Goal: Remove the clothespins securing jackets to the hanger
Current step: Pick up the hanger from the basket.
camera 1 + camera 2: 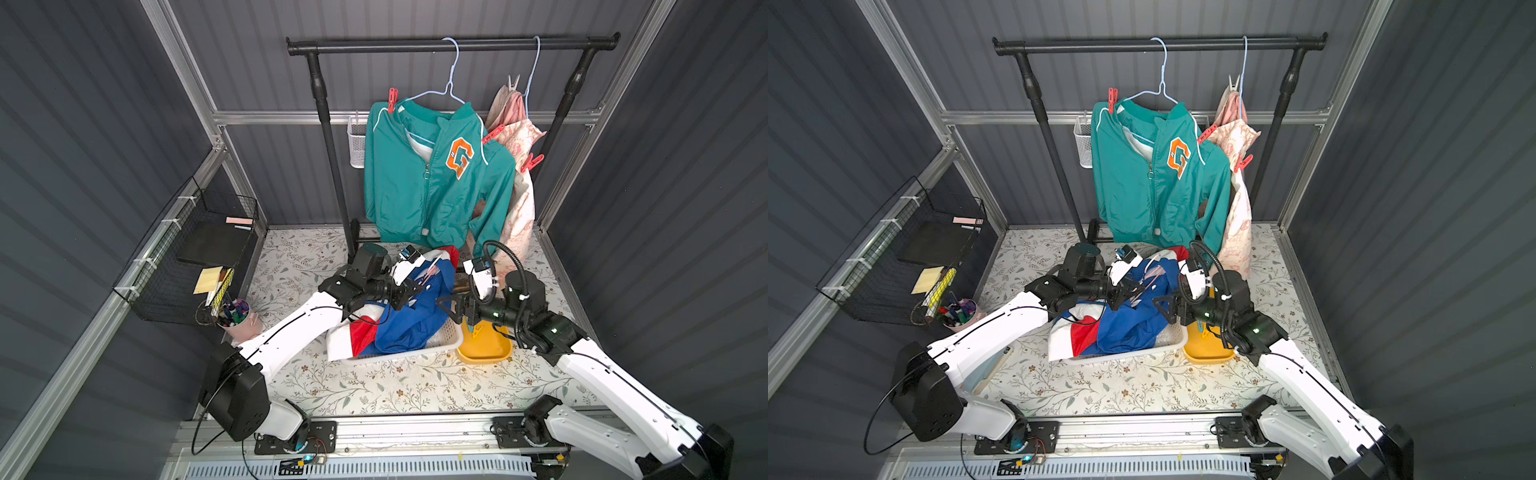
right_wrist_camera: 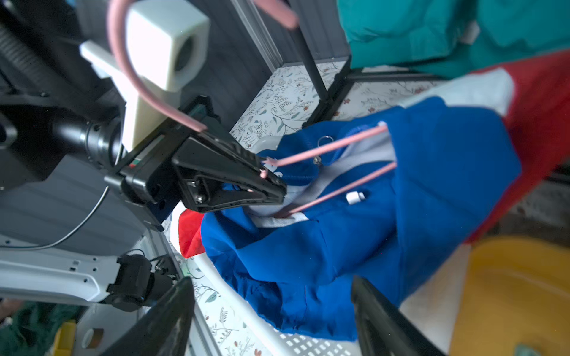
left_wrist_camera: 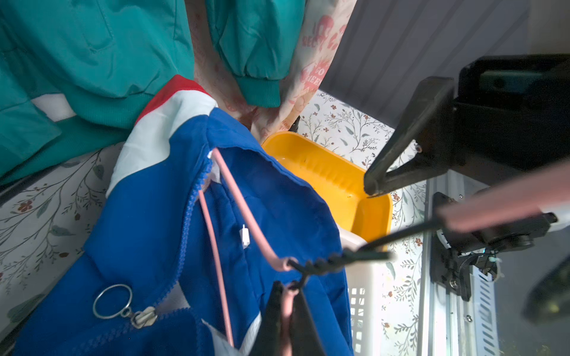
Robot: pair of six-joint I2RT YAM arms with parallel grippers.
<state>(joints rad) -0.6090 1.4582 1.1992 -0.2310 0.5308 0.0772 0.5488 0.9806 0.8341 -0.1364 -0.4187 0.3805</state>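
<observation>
Right wrist view: left hand busy, right hand free, pins up by the rail

Remaining clothespins sit on the two hanging jackets, seen in both top views. An outer red pin [image 1: 392, 99] stands roughly upright on the teal jacket [image 1: 415, 178]. A slanted red pin [image 1: 492, 134] lies where teal meets the cream jacket [image 1: 521, 199]. A lower red pin [image 1: 532, 162] and a pale pin [image 1: 514, 81] grip the cream one.

All lie above and beyond both hands, toward the rail [image 1: 415, 45]. The right hand [image 1: 449, 308], jaws apart and empty, is nearer the three cream-side pins.

The left hand [image 2: 274, 185] is clamped on the neck of the pink hanger [image 2: 330, 145], holding the blue jacket [image 2: 431, 185] over the white basket [image 1: 444, 338]. A small white piece [image 2: 355, 196] on the blue cloth may be a clip or a toggle; I cannot tell.

The yellow tray [image 1: 486, 353] sits just beside the basket on the bench [image 1: 374, 386]. Teal's hanging sleeve would likely crowd a reach upward.
</observation>
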